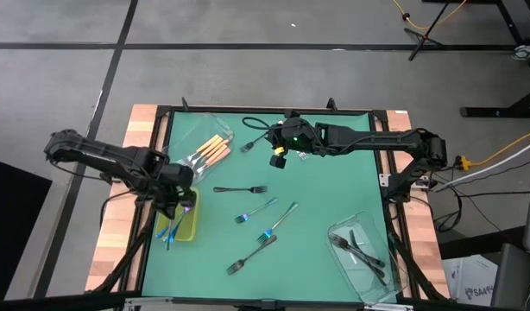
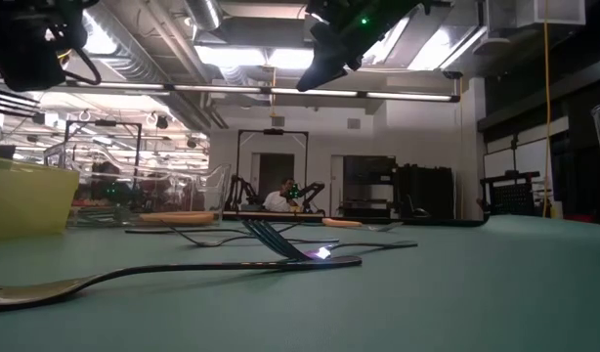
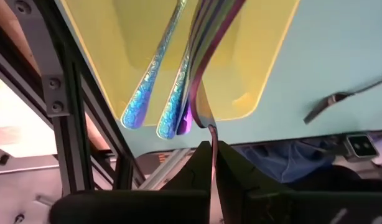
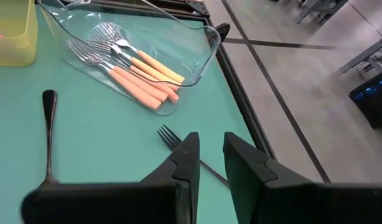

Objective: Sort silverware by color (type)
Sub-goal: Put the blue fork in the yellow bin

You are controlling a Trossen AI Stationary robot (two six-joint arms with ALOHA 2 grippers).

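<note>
Two arms over the green table [image 1: 325, 186]: left gripper [image 3: 213, 146] above the yellow tray [image 1: 186, 226], pinching an iridescent fork [image 3: 206, 74] — right gripper [image 4: 209, 165] parted, holding nothing, above a dark fork [image 4: 178, 146] near the tub of orange-handled forks [image 4: 144, 78].

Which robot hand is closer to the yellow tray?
The left. The left gripper hangs right over the yellow tray, jaws shut on an iridescent fork. The right gripper is far across the table, near the tub of orange-handled forks.
</note>
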